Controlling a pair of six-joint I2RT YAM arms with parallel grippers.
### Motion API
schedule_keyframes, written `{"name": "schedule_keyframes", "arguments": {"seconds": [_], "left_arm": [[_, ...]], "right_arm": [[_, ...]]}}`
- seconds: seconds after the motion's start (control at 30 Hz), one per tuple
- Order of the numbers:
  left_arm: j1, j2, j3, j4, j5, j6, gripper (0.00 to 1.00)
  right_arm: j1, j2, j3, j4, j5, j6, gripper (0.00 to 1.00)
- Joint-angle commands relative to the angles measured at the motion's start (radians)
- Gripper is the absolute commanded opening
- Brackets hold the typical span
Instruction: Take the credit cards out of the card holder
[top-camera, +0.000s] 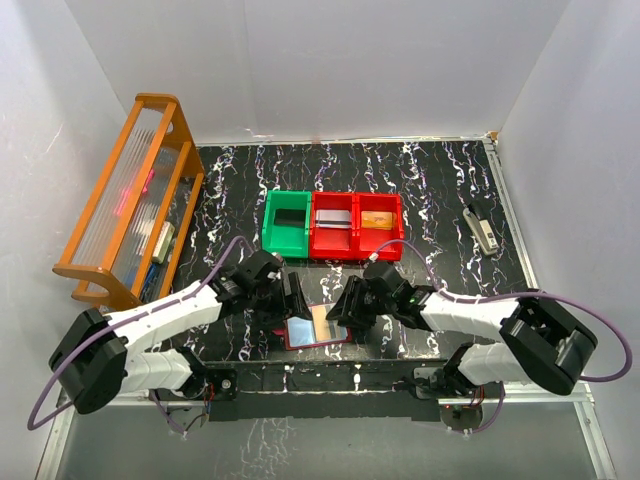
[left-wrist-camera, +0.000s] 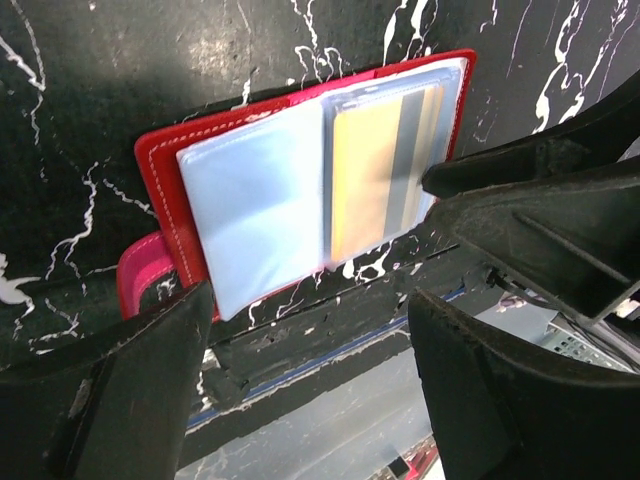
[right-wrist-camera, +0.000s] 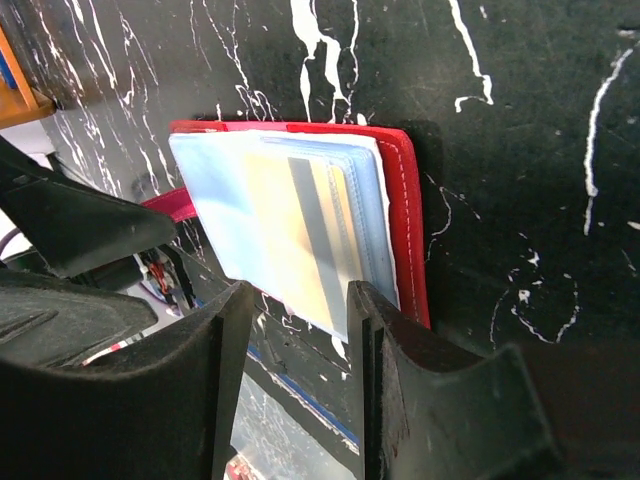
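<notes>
Colour rundown: the card holder (left-wrist-camera: 165, 160) is bright red with white stitching round the edge, plus a pink snap tab (left-wrist-camera: 135, 275). Its sleeves (left-wrist-camera: 255, 205) are a pale icy blue and see-through. The credit card (left-wrist-camera: 365, 170) showing inside is gold-yellow with a grey stripe. The table (top-camera: 420, 190) is black marble-look with white veins. There's a green bin (top-camera: 285, 247), red bins (top-camera: 356, 256) and an orange wooden rack (top-camera: 150, 110).

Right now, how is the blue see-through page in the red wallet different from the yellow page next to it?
The blue page looks empty and pale; the yellow page holds a gold card with a grey stripe. The blue page sits by the pink snap tab; the yellow page sits on the far side from it. Both are clear sleeves lying flat in the open red card holder.
</notes>
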Motion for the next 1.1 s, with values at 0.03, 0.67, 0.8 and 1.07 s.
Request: {"name": "schedule_keyframes", "arguments": {"seconds": [0.03,0.67,0.8,1.07], "left_arm": [[-0.009,0.045,-0.009,0.064,0.014,-0.016,0.75],[-0.012,0.113,-0.079,0.035,-0.015,0.070,0.41],[-0.012,0.111,-0.091,0.050,-0.013,0.074,0.34],[-0.013,0.118,-0.081,0.050,-0.011,0.092,0.31]], "right_arm": [[0.005,0.020,0.057,0.031,0.008,-0.007,0.41],[0.005,0.046,0.041,0.038,-0.021,0.005,0.41],[0.005,0.046,0.042,0.065,-0.037,0.030,0.42],[0.005,0.046,0.049,0.071,-0.047,0.047,0.43]]}}
